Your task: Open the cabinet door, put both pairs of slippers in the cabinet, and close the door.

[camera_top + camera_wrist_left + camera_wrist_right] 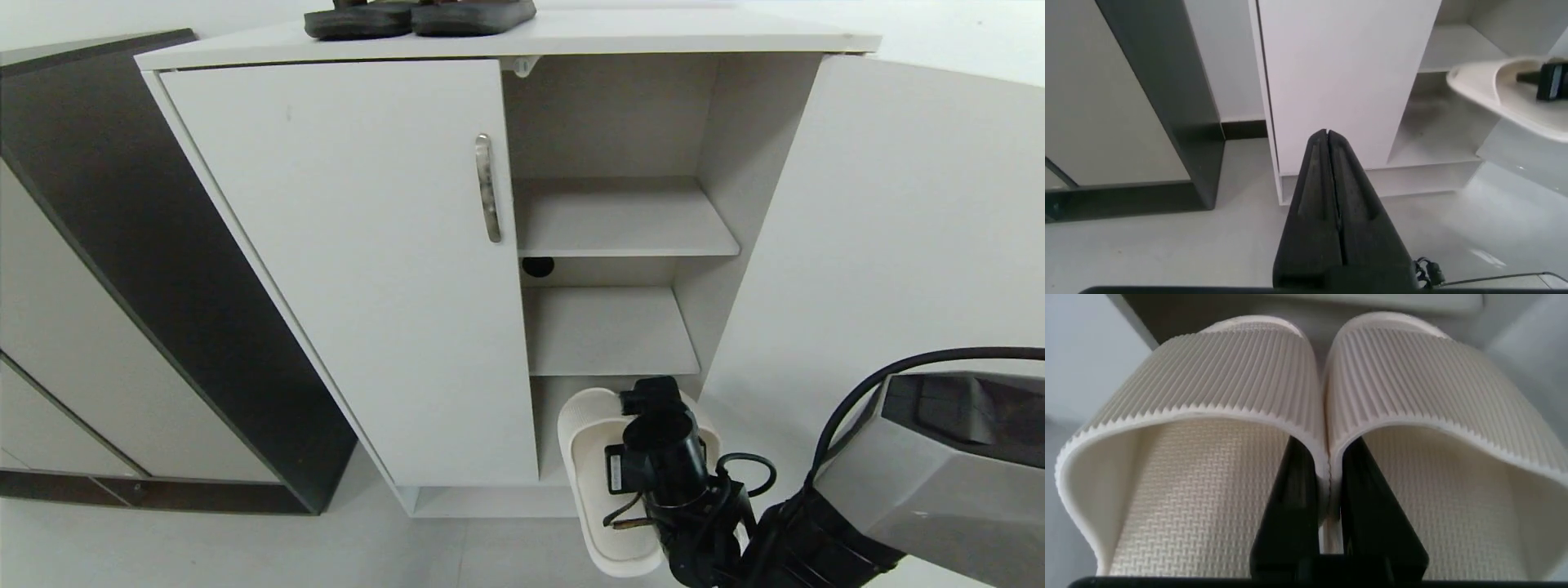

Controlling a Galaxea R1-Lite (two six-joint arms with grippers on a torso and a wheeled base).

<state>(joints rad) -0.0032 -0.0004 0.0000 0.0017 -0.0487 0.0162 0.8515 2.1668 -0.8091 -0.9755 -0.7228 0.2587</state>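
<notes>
A white cabinet [506, 41] stands with its right door [898, 245] swung open and its left door [351, 261] closed. A pair of dark slippers [416, 16] lies on its top. My right gripper [653, 404] is shut on a pair of cream ribbed slippers [584, 457], held just in front of the lowest compartment. In the right wrist view its fingers [1290, 506] pinch the two inner walls of the cream slippers [1208, 400] together. My left gripper [1327, 143] is shut on nothing, low over the floor before the closed door [1347, 73].
Two bare shelves [620, 220] [608, 331] show inside the open half. A metal handle [487, 188] is on the closed door. A dark-edged panel [122, 245] leans to the cabinet's left. Light floor [245, 547] lies in front.
</notes>
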